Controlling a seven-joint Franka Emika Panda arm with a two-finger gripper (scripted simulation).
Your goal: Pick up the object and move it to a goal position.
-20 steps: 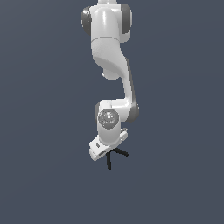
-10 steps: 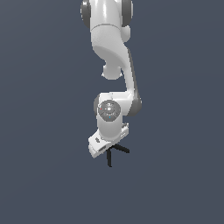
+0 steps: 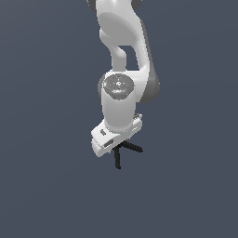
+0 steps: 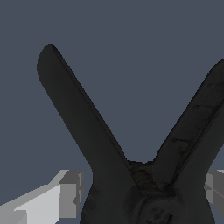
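— Since a second ago the arm (image 3: 122, 69) has straightened over its wrist; the clamp (image 3: 124, 151) under it has moved up with the hand in the exterior view. See anything else change?

— No. Going left to right in that view: at about 9 o'clock of the clamp sits the white hand body, tilted, then the two black handles poking out below it, one toward 6 o'clock, one toward 3 o'clock.

— And the jaws (image 4: 138, 192)?

— Closed on the clamp, I judge. In the wrist view a grey finger (image 4: 68, 192) sits just left of the clamp's pivot and another at the far right edge, both tight against the black body, with the handles splaying away in a V.

— Why hold it there?

— Probably because the pivot is the thickest, stiffest part. Pinching the thin handles would squeeze the spring or let it twist.

— Is it on a counter?

— I see none; only flat grey-blue behind it. No shadow or surface shows, so it looks carried in the air, hanging below the hand.

— The goal?

— No marker visible in either view. I'd say the carry is underway, distance left unknown. The clamp looks all black.
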